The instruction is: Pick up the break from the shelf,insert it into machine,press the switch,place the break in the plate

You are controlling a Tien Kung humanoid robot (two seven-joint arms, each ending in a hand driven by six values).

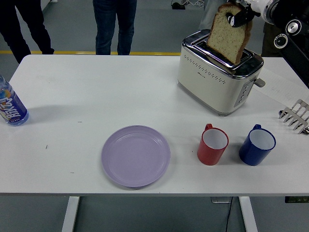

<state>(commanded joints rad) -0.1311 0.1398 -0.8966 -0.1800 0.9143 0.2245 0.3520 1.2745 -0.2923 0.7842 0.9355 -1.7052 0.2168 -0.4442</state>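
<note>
Bread (228, 34) pinched at its top corner by right hand (240, 14), fingers closed on the crust. Slice tilted, upper edge leaning right, lower edge down at the toaster (219, 71), over the nearer of the two slots; cannot tell whether touching the slot rim or just above it. Right arm reaching in from the upper right corner, black with a white cuff section. Left hand out of sight.

Toaster cream and chrome, standing on the far right part of the table (96, 92), turned at an angle, lever (259, 82) sticking out of its right end. Purple plate (135, 155) near the front edge, about centre, bare. Red mug (212, 144) just right of the plate, handle at the back. Blue mug (257, 144) beside the red one, apart from it, handle also at the back. Metal rack (295, 116) at the right edge, partly cut off. Bottle (10, 107) with a blue label at the left edge, upright. Legs (114, 26) of a person in jeans beyond the far edge, another pair in dark trousers at the upper left; no person's hands visible.
</note>
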